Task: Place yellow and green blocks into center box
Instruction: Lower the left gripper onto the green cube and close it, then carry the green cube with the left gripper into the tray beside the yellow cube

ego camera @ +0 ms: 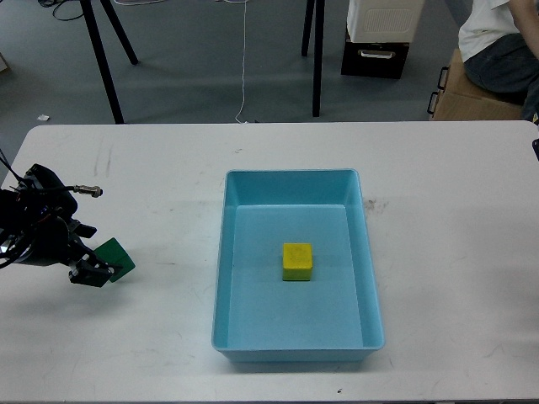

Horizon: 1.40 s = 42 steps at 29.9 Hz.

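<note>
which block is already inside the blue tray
The yellow block, lying on the tray's floor. The green block is outside, on the table by the left claw.

Left gripper [94, 271] read as a dark clump, fingers not separable, so jaw state couldn't be told. It covered the near-left part of the green block [115, 257]; contact unclear. Left arm [29, 223] was cut by the left edge. Right gripper wasn't visible; only a dark sliver [535, 148] showed at the right edge. Seated person [498, 46] at far right was cropped by the top and right edges.
</note>
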Each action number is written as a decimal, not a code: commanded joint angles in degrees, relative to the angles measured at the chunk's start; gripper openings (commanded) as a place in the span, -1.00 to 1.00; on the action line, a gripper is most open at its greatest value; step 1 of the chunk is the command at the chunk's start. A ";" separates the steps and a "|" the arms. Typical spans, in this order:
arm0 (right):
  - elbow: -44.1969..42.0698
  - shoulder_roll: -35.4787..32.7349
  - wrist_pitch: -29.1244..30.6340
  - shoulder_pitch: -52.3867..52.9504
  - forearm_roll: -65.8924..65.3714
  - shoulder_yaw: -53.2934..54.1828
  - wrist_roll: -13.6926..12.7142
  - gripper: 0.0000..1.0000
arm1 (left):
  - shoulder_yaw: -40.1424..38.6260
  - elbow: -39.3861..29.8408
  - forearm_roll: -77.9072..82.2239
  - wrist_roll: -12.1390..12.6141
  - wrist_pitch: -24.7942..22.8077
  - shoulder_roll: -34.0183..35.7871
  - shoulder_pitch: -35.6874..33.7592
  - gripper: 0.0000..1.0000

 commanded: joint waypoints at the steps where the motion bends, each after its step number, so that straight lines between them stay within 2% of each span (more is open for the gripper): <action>1: -0.09 -0.01 -0.03 -0.20 -0.01 0.06 0.00 0.97 | 0.08 1.74 0.00 0.00 0.00 -1.46 0.09 0.99; 8: -0.09 0.08 -1.52 -0.46 -0.01 0.06 0.00 0.97 | 0.08 2.26 0.00 0.00 0.00 -2.17 0.35 0.89; 16: -0.26 0.08 -1.70 -0.46 -0.01 0.06 0.00 0.97 | 0.43 2.62 0.00 0.00 0.00 -2.52 0.62 0.62; 20: -0.26 -0.01 -2.49 -0.46 -0.01 0.06 0.00 0.97 | 0.52 3.32 0.00 0.00 0.00 -2.61 0.71 0.23; 23: -0.26 0.08 -2.49 -0.55 -0.01 0.06 0.00 0.97 | 0.60 4.20 0.00 0.00 0.00 -2.61 0.79 -0.23; 26: -0.26 0.08 -2.75 -0.55 -0.01 0.06 0.00 0.97 | 0.52 4.46 0.00 0.00 0.93 -2.61 0.88 -0.45; 30: -0.26 -0.01 -2.93 -0.81 -0.01 0.15 0.00 0.97 | -0.19 5.17 0.00 0.00 5.14 -2.52 0.36 -0.67; 37: -0.53 0.08 -5.56 -5.11 0.08 1.29 0.00 0.97 | -0.19 3.24 0.00 0.00 5.94 -0.24 -9.65 -0.70; 42: -2.89 0.08 -7.58 -6.79 0.08 1.29 0.00 0.97 | -0.19 -6.94 0.00 0.00 5.24 2.58 -14.84 -0.71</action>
